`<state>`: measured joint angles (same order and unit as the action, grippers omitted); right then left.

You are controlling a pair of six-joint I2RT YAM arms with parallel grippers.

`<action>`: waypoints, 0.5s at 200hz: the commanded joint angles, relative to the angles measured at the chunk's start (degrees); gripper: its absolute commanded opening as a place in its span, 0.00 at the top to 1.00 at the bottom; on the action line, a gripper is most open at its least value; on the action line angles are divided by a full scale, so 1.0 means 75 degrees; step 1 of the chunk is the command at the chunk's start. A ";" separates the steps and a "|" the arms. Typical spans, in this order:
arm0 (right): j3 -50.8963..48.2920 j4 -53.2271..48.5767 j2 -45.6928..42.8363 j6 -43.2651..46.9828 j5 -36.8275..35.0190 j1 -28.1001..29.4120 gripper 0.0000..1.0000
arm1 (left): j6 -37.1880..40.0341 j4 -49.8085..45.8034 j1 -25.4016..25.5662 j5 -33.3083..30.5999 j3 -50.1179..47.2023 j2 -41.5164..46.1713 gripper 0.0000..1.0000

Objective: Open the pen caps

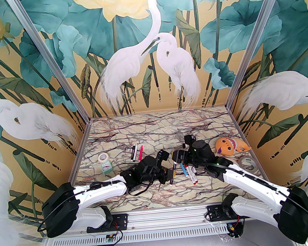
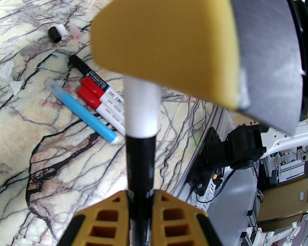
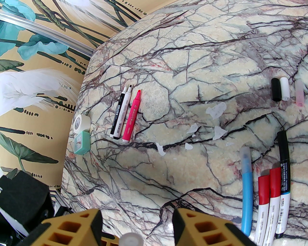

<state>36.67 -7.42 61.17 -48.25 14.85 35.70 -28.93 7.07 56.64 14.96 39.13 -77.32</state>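
Roughly a third done, by my count. Three uncapped pens (image 3: 131, 115) lie side by side at centre left of the right wrist view, tips bare: one black, one white, one pink. Three loose caps (image 3: 276, 89) (black, white and clear pink) sit together at the upper right edge of that frame, on the marble table (image 3: 192, 60).

Fourth one is in progress. My left gripper (image 2: 140, 192) is clamped tight on the black barrel of the held pen (image 2: 140, 163), bottom centre of the left wrist view. Its white cap (image 2: 142, 108) is still on and points up the frame. My right gripper (image 3: 137, 212) straddles the cap end, jaws partly apart, with a gap on each side in the right wrist view. I see no firm pinch on the cap, and no pull started.

Left to do, at lower right of the right wrist view, all capped and lying close together:
- blue pen (image 3: 246, 189)
- two red-capped markers (image 3: 274, 185)
- black-capped marker (image 3: 283, 153)

So my judgement is three open, one in hand, four untouched.
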 commanded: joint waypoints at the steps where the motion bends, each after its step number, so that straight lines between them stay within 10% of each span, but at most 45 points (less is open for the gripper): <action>1: 0.0207 0.0292 0.0064 0.0023 0.0142 0.0088 0.51 | -0.0105 0.0163 0.0041 0.0044 0.0033 0.0011 0.90; 100: 0.0079 0.0263 0.0088 0.0050 0.0334 0.0208 0.64 | -0.0127 0.0053 0.0074 0.0012 0.0196 -0.0120 0.90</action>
<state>36.71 -6.20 61.56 -48.23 16.47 36.80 -29.32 7.09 56.75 14.94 39.16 -77.73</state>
